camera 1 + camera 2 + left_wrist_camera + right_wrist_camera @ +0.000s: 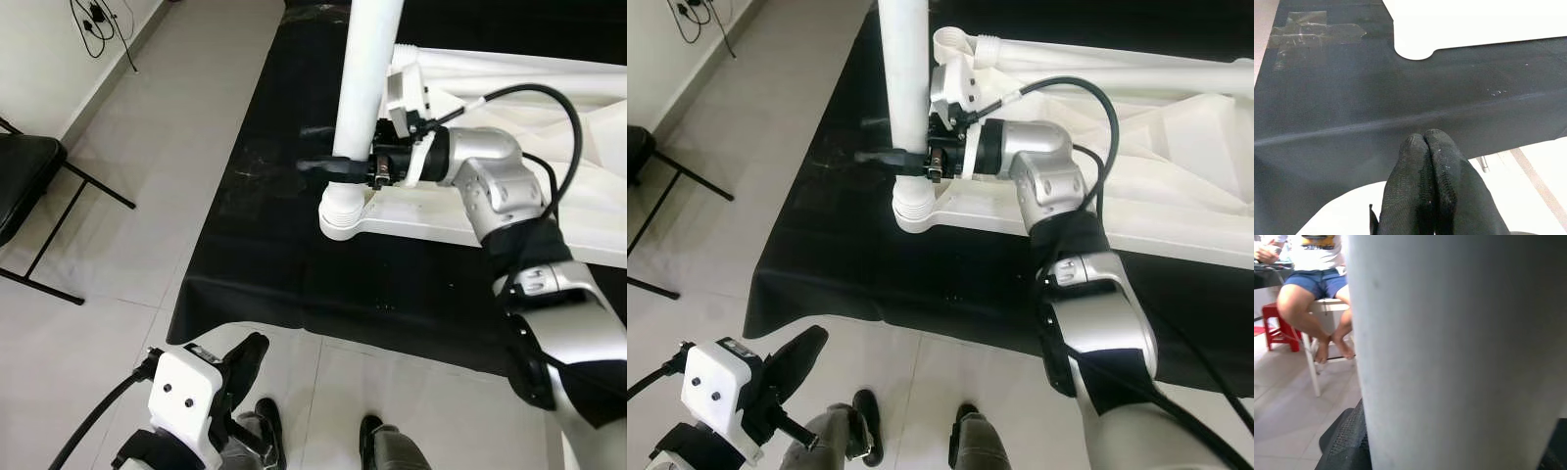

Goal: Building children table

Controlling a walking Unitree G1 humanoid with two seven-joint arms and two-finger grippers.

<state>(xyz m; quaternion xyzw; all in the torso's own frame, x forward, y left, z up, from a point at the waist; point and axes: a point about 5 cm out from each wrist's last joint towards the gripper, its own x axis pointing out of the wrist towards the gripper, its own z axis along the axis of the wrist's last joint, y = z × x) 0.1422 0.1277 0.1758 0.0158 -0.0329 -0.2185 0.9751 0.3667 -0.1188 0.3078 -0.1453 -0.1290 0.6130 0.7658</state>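
The right end effector (345,166) is clamped around a white leg (367,73) low down, one black finger (318,164) reaching past its far side. The leg stands upright in a threaded socket (341,211) at the corner of the white tabletop (1176,147), which lies upside down on a worktable covered with a black cloth. In the right wrist view the leg (1454,352) sits hard against the camera, with a finger (1344,443) curving round its base; behind it a person (1312,289) sits on a stool.

The left end effector (789,367) hangs low by the robot's side, well apart from the work, its two fingers (1427,186) pressed together on nothing, above the cloth's edge.

On progress: one leg is seated in its socket, though whether it is screwed fully home cannot be told from here. A second socket (965,41) at the far corner shows bare, so at least that corner awaits its leg; the other corners lie beyond the frame. By my reckoning the build is in its early part, with this leg to be tightened or released, the remaining legs to fit, and the table to be turned upright.

A black chair (24,176) stands off to the left on the tiles.
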